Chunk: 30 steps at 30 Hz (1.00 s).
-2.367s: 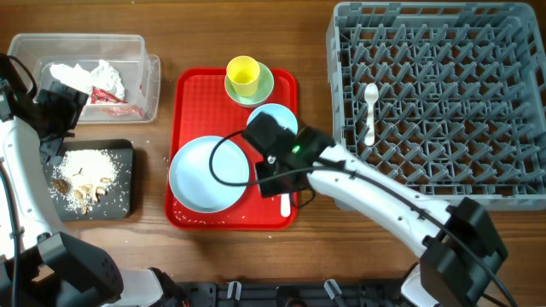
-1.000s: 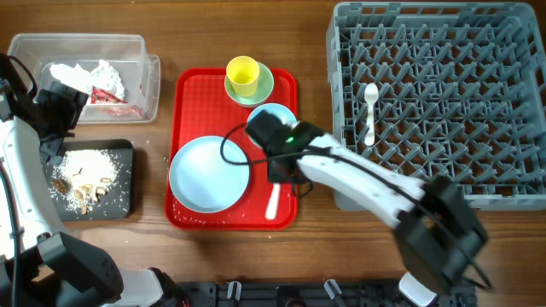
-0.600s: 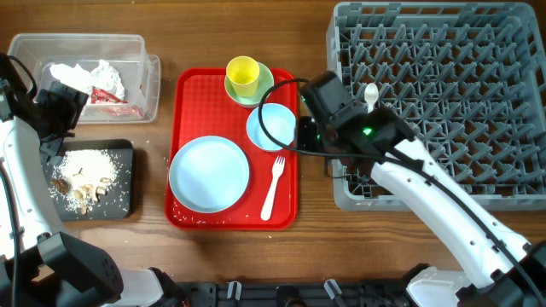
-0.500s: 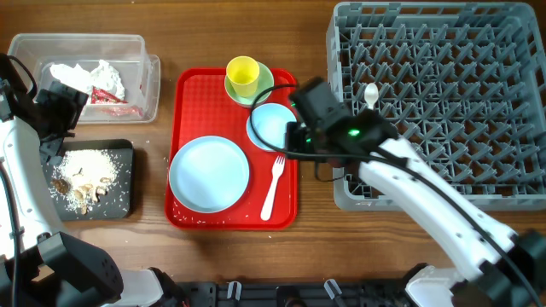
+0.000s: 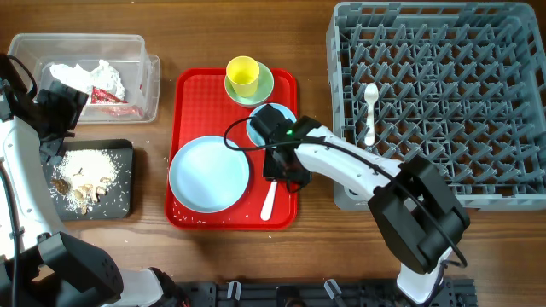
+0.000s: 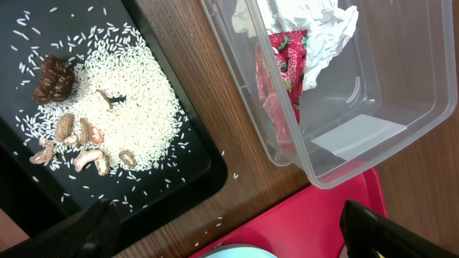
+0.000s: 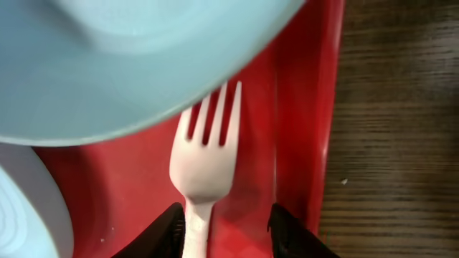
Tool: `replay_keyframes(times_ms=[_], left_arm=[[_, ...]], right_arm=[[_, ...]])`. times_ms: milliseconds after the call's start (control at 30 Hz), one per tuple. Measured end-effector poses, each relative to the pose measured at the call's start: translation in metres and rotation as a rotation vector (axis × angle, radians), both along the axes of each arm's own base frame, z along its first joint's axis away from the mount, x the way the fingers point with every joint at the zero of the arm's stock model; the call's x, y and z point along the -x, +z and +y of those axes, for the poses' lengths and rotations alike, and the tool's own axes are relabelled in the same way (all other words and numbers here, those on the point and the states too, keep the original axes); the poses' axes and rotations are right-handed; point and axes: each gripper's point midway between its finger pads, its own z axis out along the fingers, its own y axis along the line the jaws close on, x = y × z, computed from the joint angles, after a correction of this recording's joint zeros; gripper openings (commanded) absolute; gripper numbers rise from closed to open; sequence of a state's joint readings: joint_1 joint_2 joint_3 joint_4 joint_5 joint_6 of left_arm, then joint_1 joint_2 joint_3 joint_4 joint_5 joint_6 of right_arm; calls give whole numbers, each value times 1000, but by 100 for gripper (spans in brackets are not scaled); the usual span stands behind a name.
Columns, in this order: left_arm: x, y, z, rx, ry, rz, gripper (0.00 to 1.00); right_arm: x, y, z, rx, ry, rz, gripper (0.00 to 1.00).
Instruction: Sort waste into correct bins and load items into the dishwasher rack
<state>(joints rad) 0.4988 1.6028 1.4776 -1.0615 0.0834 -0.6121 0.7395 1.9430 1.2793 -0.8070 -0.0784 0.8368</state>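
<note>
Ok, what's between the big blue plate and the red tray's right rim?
The white fork, lying on the red tray; the right wrist view shows it best.

Bright, soft light is shining down evenly in the overhead view, and everything there is looking sharp. Shadows around the dishwasher rack (image 5: 341,51) on the table (image 5: 153,247) are looking faint.

In the left wrist view, the clear tub (image 6: 373,136) is giving off pale shiny patches. The rice (image 6: 129,107) on the black tray (image 6: 29,186) is showing up crisp. The dark left gripper fingers (image 6: 86,229) are looking fuzzy.

In the right wrist view, the fork (image 7: 204,154) is looking a bit soft. The light blue bowl (image 7: 129,64) and the right gripper fingers (image 7: 294,233) are blurring.
</note>
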Motion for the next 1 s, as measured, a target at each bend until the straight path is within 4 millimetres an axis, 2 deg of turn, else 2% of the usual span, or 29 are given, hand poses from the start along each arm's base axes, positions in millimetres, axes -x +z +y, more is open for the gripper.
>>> replay_keyframes(times_ms=[200,400,567,600,800,1000], left_arm=[[0,0,0,0,0,0,100],[0,0,0,0,0,0,100],[0,0,0,0,0,0,100],[0,0,0,0,0,0,100],[0,0,0,0,0,0,100],[0,0,0,0,0,0,100]], right_arm=[[-1,1,8,-16,43,-23,41],[11,1,24,5,76,-61,41],[1,-1,15,59,9,-110,41],[0,-9,12,82,-12,-108,41],[-6,-11,15,79,-24,-133,28],[-2,-11,9,110,-29,-108,19]])
